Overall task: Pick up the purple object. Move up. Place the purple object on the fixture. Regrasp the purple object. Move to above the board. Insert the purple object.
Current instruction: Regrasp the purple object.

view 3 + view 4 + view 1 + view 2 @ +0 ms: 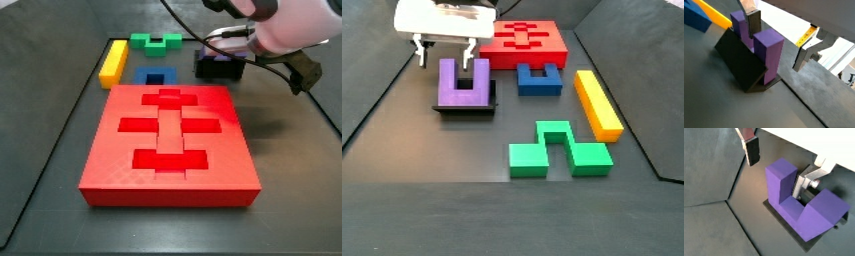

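- While I look through both side views, I see the purple object (464,84) resting on the fixture (466,108), with its two prongs pointing away from the low front of the bracket.
- My gripper (444,48) hangs just behind the purple object, and in this side view its fingers (422,52) are spread apart with only air between them.
- So the claw is wide open and it holds nothing; the fingers do not touch the piece.
- In a wrist view the purple object (797,198) fills the middle, and one silver finger (808,182) stands close by the inner side of a prong, while the dark pad of its partner (751,150) is well apart from the block.
- In a wrist view the purple object (759,45) leans on the black fixture (741,62), and a finger (806,54) is beside it, not on it.
- The board (171,140) lies at one end of the bench, with darker cross-shaped recesses in its top.
- The fixture (218,68) sits near a far corner of the board, and the arm partly hides it there.
- A blue block (540,79) lies between the fixture and a yellow bar (597,102).
- A green block (556,149) lies near the front edge of the bench.
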